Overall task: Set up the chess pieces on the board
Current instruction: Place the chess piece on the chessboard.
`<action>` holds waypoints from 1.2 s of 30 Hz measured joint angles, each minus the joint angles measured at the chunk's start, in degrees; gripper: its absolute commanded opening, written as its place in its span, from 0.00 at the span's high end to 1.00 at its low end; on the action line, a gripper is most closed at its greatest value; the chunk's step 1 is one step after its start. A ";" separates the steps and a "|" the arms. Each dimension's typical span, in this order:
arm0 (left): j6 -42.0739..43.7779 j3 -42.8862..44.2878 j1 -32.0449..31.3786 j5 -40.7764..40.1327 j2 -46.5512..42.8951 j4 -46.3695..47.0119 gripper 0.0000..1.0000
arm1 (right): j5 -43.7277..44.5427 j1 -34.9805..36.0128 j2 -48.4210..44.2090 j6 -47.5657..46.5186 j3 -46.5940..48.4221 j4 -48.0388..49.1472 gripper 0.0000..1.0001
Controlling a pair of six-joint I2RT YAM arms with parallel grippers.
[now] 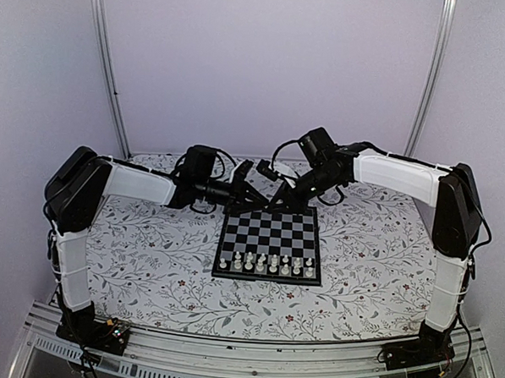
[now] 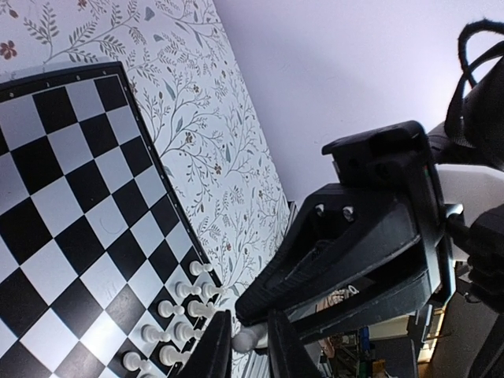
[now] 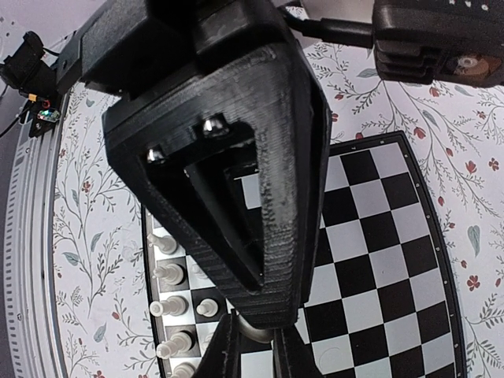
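The board lies mid-table, and white chess pieces stand in two rows along its near edge. Both grippers meet in the air just above the board's far edge. In the left wrist view my left gripper is closing on a white chess piece, with the right arm's black fingers coming down onto the same piece. My right gripper is shut on that pale piece. In the top view the left gripper and right gripper touch tip to tip, which hides the piece.
The board sits on a floral-patterned table. Its squares beyond the two rows of pieces are bare. Cables loop off both wrists behind the grippers. A metal rail runs along the near edge by the arm bases.
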 measured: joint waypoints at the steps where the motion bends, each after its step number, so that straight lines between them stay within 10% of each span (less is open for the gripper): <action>1: -0.09 0.00 0.00 0.07 0.07 0.02 0.84 | 0.02 0.00 0.00 0.02 0.00 -0.04 0.91; 10: 0.94 0.07 0.02 0.13 0.07 -0.59 0.91 | 0.44 -0.04 -0.04 -0.04 0.13 -1.18 0.52; 23: 25.62 3.56 0.09 -18.40 -11.93 -27.26 0.91 | 8.50 -5.42 -16.85 -1.90 -7.52 -2.34 0.39; 26: 31.47 3.39 -0.07 -24.68 -15.89 -31.74 0.90 | 13.73 -7.87 -19.82 -1.29 -11.28 0.26 0.04; 36: 46.93 -2.82 -6.25 -40.70 -22.27 -39.47 0.89 | 13.66 -25.70 -21.92 6.49 -23.96 7.78 0.01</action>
